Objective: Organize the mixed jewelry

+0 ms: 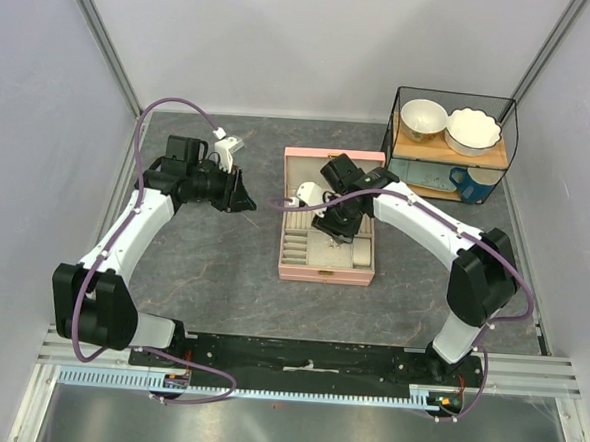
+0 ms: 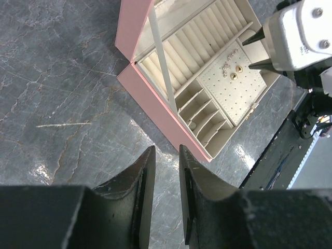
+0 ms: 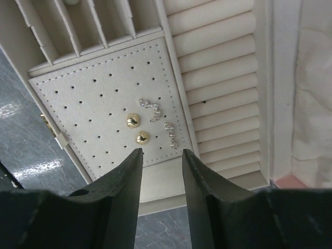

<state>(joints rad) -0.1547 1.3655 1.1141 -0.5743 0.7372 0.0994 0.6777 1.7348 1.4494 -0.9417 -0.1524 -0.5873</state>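
Observation:
The pink jewelry box [image 1: 327, 275] lies open mid-table. On its perforated cream pad sit the mixed jewelry pieces: two gold studs [image 3: 133, 121] [image 3: 142, 137] and two sparkly silver pieces [image 3: 150, 108] [image 3: 171, 134]. My right gripper [image 3: 162, 151] hovers above the pad's far edge, open, with nothing between its fingers. In the top view it hangs over the box's right half [image 1: 336, 234]. My left gripper [image 2: 167, 148] is over bare table left of the box, its jaws a narrow gap apart and empty. The studs [image 2: 236, 72] also show in the left wrist view.
Ring rolls [image 3: 218, 67] and slotted compartments [image 2: 202, 111] fill the remainder of the box. A wire rack [image 1: 395, 137] at the back right holds two white bowls [image 1: 422, 119] and a blue mug [image 1: 473, 182]. A black rail [image 1: 306, 362] runs along the near edge.

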